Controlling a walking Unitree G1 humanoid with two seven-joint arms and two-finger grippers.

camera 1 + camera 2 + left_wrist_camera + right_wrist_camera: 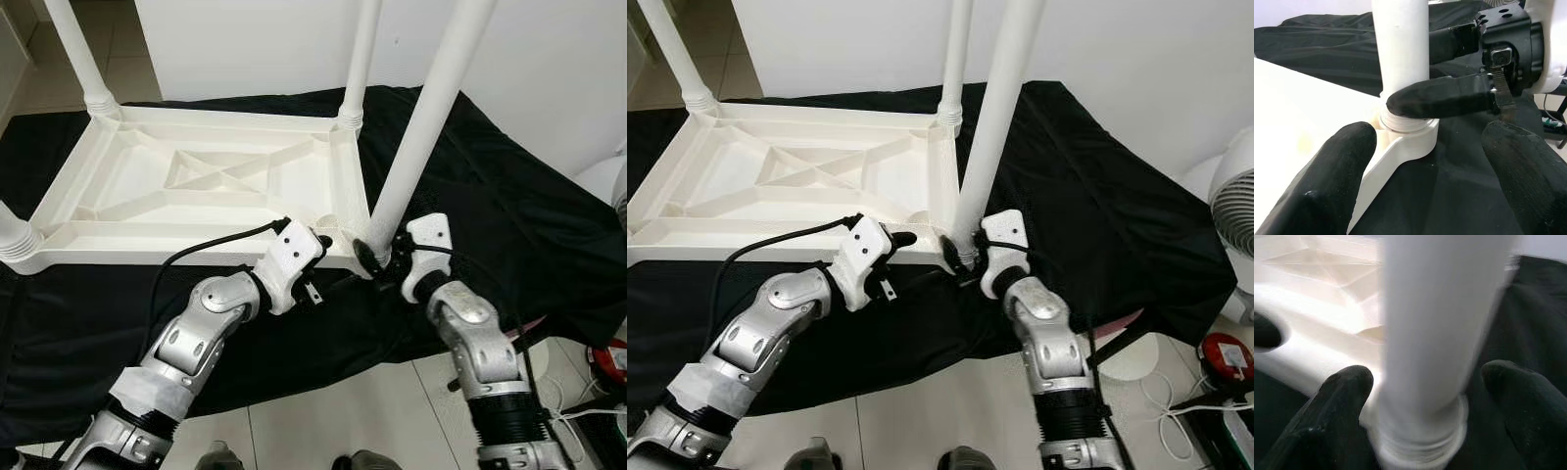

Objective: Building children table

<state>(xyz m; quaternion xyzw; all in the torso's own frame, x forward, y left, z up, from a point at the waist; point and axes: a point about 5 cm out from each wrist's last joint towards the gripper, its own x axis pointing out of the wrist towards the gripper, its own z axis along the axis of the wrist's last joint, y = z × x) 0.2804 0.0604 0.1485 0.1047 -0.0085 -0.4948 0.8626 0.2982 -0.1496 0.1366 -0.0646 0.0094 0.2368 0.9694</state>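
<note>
A white children's table top (pixel 211 181) lies upside down on a black cloth (pixel 490 225), with white legs rising at its far corners and a near leg (pixel 421 127) standing in the corner socket at about 4 o'clock on the frame. The right gripper (pixel 377 257) has its jaws around the base of that leg, fingers open on either side of it. The left gripper (pixel 318 250) sits at 9 o'clock of that corner, jaws spread and holding nothing, beside the frame's edge.
</note>
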